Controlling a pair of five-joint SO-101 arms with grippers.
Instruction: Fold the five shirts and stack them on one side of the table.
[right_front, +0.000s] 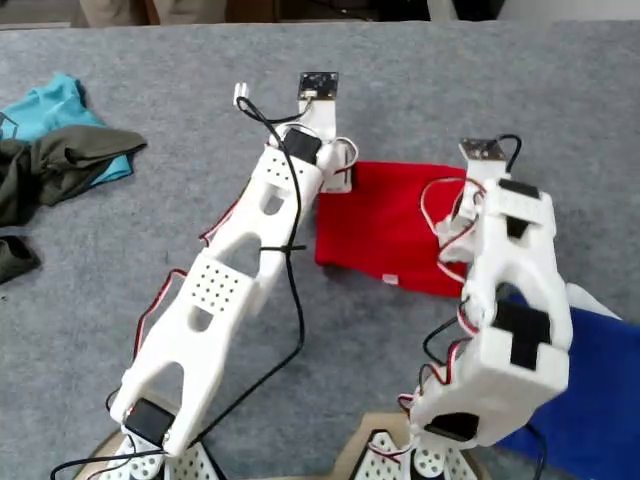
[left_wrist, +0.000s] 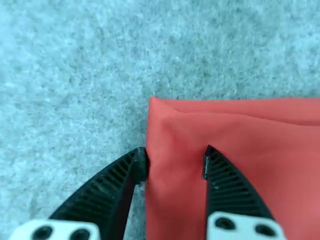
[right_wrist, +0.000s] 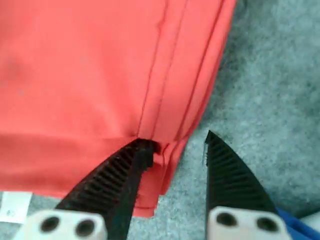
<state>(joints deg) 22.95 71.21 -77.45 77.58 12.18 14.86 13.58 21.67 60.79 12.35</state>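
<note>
Left gripper (left_wrist: 174, 164) and right gripper (right_wrist: 178, 149) half-open astride opposite edges of the red shirt (right_front: 385, 225), apparently unclamped.

Grey table (right_front: 450, 80) bears red shirt (right_front: 380, 220), blue shirt (right_front: 600, 400), crumpled shirts (right_front: 60, 165).

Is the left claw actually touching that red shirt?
Touching. The left wrist view shows the left gripper astride the red shirt, fingertips pressing into its cloth.

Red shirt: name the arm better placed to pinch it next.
Left, probably. The left gripper is open with the red shirt filling its gap; the right gripper, also open, spans only the shirt's edge and bare table.
</note>
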